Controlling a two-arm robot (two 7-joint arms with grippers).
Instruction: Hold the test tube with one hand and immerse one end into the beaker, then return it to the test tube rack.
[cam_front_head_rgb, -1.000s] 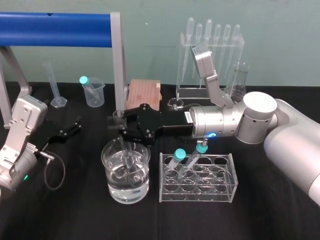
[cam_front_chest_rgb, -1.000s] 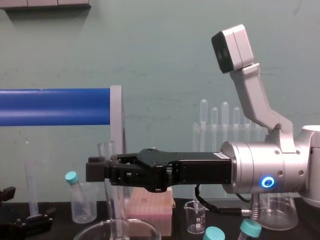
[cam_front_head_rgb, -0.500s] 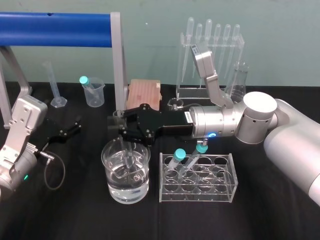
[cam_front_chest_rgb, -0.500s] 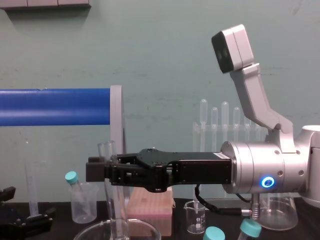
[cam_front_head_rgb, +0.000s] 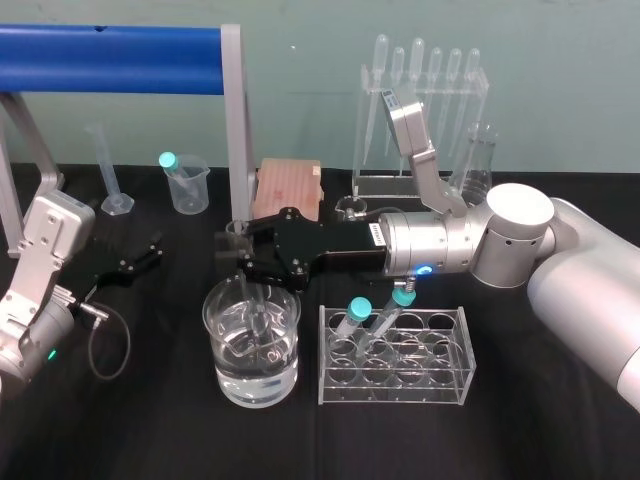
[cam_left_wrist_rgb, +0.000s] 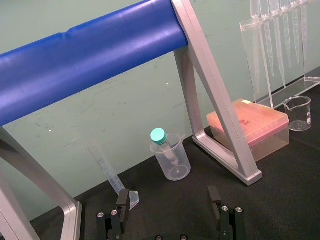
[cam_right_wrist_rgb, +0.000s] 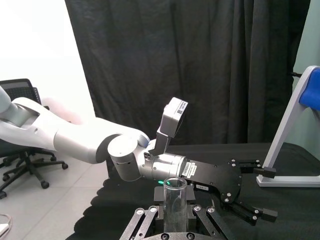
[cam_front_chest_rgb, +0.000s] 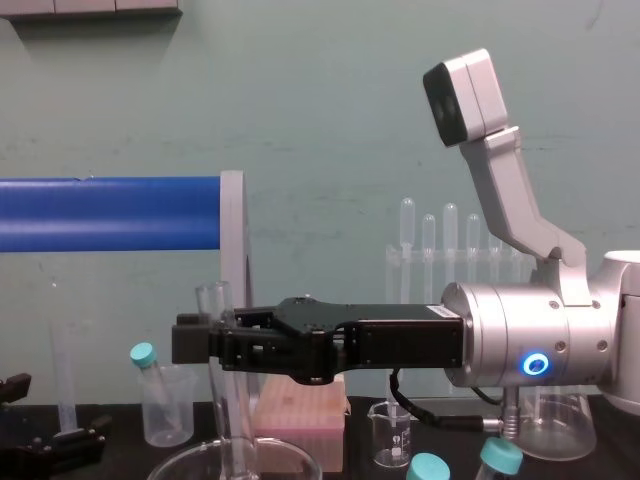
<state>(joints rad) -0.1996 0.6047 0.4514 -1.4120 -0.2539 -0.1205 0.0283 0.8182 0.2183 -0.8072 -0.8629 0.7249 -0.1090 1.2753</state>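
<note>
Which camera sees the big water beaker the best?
The head view: the whole beaker stands there, holding water, with the test tube dipped in by the right gripper. The chest view catches just its rim at the bottom edge.

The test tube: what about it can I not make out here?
- Lower end: chest view, the bottom edge cuts off the test tube and the beaker.
- Tip depth: head view, water and glare blur it.
- Gripped part: chest view, covered by the right hand.
- The left hand, parked leftward, hides nothing.
</note>
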